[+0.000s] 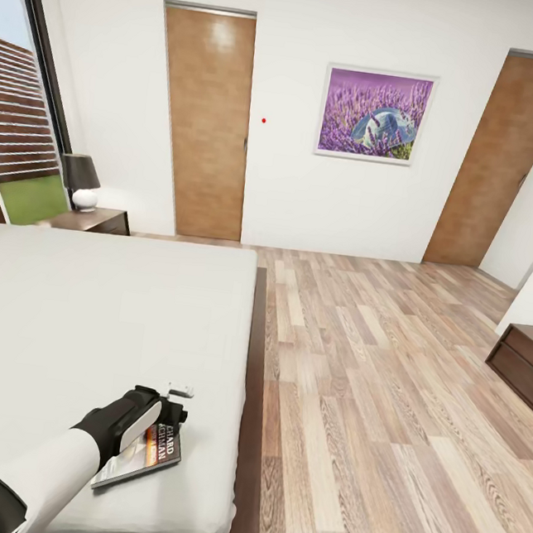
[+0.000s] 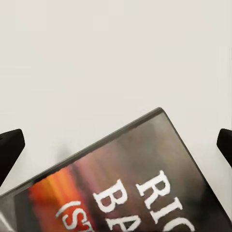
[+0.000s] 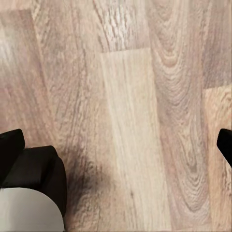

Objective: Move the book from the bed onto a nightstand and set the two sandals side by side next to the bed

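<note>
The book (image 1: 150, 452), dark-covered with white lettering and an orange picture, lies flat on the light-grey mattress of the bed (image 1: 86, 311), near its foot corner by the floor side. My left gripper (image 1: 170, 411) hovers over the book's far end. In the left wrist view the book (image 2: 140, 183) is close below and the left gripper (image 2: 116, 145) is open, its black fingertips (image 2: 9, 150) wide apart and touching nothing. A nightstand (image 1: 97, 219) stands beyond the bed by the window. My right gripper (image 3: 116, 145) is open over bare wood floor. The sandals are out of view.
A black-shaded lamp (image 1: 81, 181) sits on the nightstand. Two brown doors (image 1: 204, 125) and a purple picture (image 1: 375, 115) line the far wall. A dark wood cabinet (image 1: 528, 361) stands at the right. Wood-plank floor (image 1: 367, 396) stretches beside the bed.
</note>
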`<state>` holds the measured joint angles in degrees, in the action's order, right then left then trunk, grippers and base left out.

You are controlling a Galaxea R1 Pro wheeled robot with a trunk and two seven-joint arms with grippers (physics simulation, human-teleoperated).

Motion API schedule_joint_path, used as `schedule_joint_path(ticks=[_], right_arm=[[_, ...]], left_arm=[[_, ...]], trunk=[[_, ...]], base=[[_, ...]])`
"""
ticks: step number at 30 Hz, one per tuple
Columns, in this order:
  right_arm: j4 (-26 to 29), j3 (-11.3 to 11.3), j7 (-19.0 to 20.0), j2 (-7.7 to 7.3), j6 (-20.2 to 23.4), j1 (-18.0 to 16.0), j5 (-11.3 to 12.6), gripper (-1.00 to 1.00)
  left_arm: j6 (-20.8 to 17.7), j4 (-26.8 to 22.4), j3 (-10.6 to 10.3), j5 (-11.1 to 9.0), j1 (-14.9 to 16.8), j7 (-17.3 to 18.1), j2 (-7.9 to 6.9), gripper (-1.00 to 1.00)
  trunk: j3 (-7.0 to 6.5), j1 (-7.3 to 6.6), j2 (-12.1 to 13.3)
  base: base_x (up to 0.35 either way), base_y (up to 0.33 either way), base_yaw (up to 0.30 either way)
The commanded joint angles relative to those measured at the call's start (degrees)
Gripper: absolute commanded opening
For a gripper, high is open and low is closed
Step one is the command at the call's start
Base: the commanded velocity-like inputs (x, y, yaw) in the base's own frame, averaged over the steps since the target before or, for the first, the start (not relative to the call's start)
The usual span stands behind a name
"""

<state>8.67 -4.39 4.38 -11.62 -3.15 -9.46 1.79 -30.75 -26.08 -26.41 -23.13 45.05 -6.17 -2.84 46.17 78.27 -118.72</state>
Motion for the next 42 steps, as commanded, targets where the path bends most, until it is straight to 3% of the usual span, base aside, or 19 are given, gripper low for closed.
schedule_joint_path(ticks=[1,6,27,31,42], right_arm=[[0.3,-0.5,0.4,0.08,-0.2,0.0,0.2,1.00],[1.2,-0.4,0.4,0.25,-0.2,0.0,0.2,1.00],[1.6,-0.4,0.5,0.36,-0.2,0.0,0.2,1.00],[1.6,-0.4,0.5,0.37,-0.2,0.0,0.2,1.00],[1.7,-0.4,0.5,0.37,-0.2,0.0,0.2,1.00]], left_arm=[[-0.1,-0.2,-0.5,-0.6,0.0,-0.5,-0.09,1.00],[0.2,-0.2,-0.6,-0.6,0.0,-0.5,-0.12,1.00],[0.7,-0.2,-0.7,-0.6,0.0,-0.5,-0.14,1.00],[0.7,-0.2,-0.7,-0.6,0.0,-0.5,-0.15,1.00],[0.7,-0.2,-0.7,-0.6,0.0,-0.5,-0.15,1.00]], trunk=[[0.24,0.22,-0.4],[1.14,1.31,-2.4],[1.14,1.31,-2.4],[1.86,2.19,-4.0],[1.86,2.19,-4.0]], base=[[0.000,0.000,0.000],[0.000,0.000,0.000],[0.000,0.000,0.000],[0.000,0.000,0.000],[0.000,0.000,0.000]])
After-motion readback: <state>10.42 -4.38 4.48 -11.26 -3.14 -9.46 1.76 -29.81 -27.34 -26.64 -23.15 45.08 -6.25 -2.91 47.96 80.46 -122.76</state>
